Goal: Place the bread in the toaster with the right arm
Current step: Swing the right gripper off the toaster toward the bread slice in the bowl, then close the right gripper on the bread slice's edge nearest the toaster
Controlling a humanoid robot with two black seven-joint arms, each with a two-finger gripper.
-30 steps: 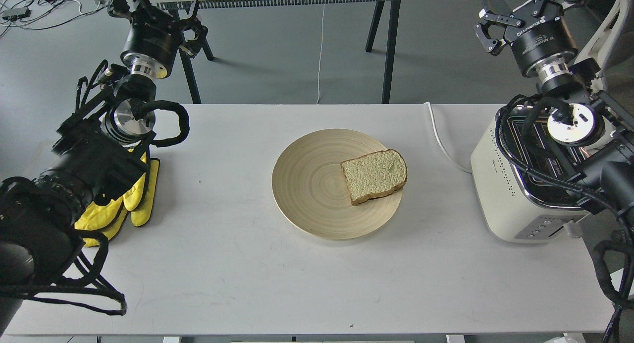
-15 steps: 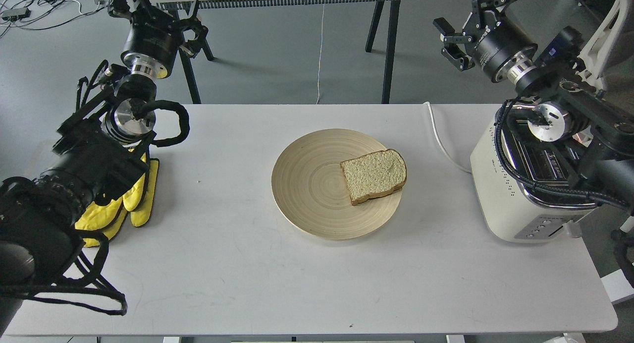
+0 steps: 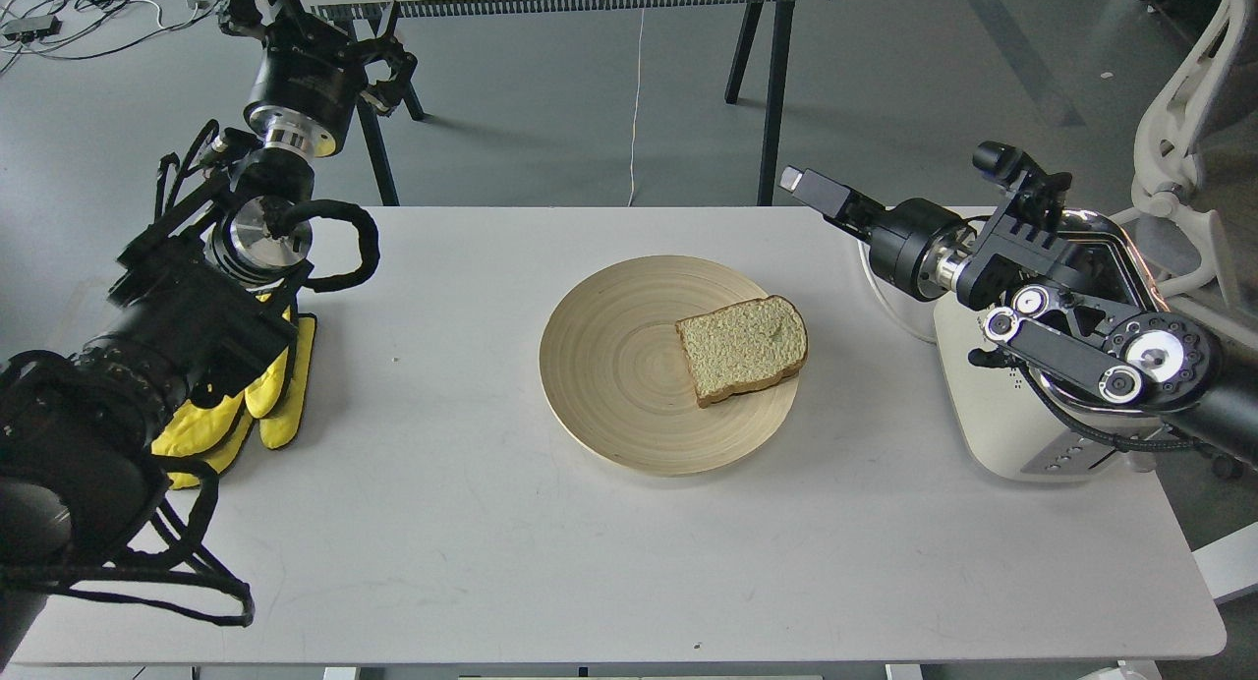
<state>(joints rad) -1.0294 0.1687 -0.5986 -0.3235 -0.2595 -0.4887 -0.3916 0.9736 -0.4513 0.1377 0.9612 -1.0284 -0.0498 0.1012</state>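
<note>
At the centre of the frame, a round wooden plate (image 3: 629,385) sits on the white table (image 3: 491,552), and the bread (image 3: 744,349) lies flat on the plate's right half, its crust edge reaching close to the plate's rim. Nothing touches the slice.

Right of the plate, the cream-white toaster (image 3: 993,429) stands near the table's right edge, with its white cord (image 3: 878,297) curving up toward the table's back edge. Most of its top is covered by the right arm (image 3: 1081,351), which crosses over it from the right edge of the frame and stretches leftward. The right gripper (image 3: 811,191) sits at the upper middle-right of the frame, above the table's back edge, well apart from the bread and higher in the picture than it. It is seen side-on as one slim shape, so I cannot tell whether its fingers are parted or closed; nothing shows in its grasp.

On the left side, the left arm (image 3: 187,326) rises over a pair of yellow gloves (image 3: 265,395) lying on the table. The left gripper (image 3: 378,71) is in the upper left, beyond the table, dark and small; its spread cannot be told either.
</note>
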